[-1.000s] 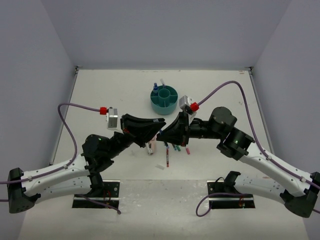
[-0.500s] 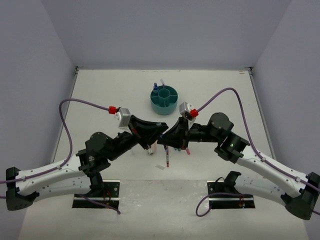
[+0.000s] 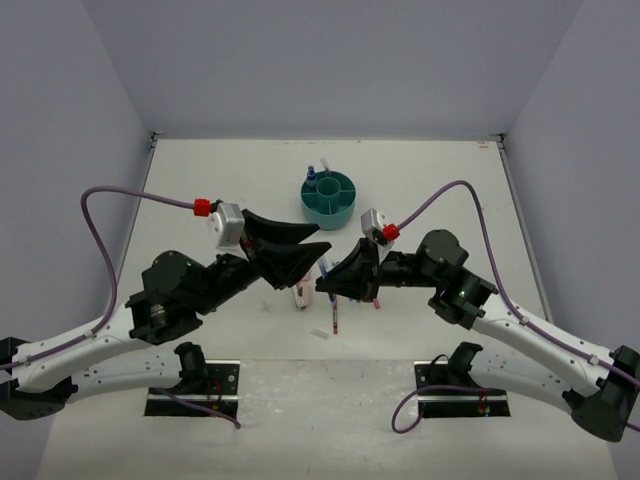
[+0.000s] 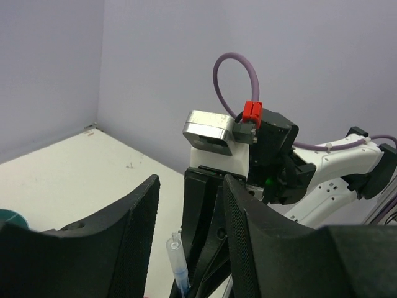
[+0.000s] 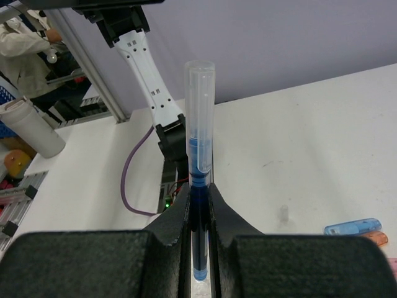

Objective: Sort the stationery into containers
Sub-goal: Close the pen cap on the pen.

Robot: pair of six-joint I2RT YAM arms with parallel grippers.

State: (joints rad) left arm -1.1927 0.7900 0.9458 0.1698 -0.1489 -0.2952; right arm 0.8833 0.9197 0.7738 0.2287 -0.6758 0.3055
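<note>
The right gripper (image 5: 198, 198) is clamped tight on a pen (image 5: 200, 112), and the wrist view shows it clearly: dark blue barrel pinched between the two fingers, clear cap poking straight up past the tips. Facing it is the left gripper (image 3: 322, 238), with its jaws standing apart and nothing in them. From the left wrist the pen's capped end sits right in the gap between those two ribbed fingers, with daylight on either side, so neither finger is touching it. From overhead the two grippers meet nose to nose above the middle of the table (image 3: 200, 190), and the pen is up in the air between them, on the near side of the teal organiser (image 3: 322, 218) and well apart from it. The organiser has a blue-topped piece and a white one standing in a left-hand compartment. Down on the table beneath the grippers lie a few loose pens, a small white eraser (image 3: 320, 333) nearer the bases, and a stubby blue marker (image 5: 352, 227) just beside an orange marker (image 5: 376, 237).
</note>
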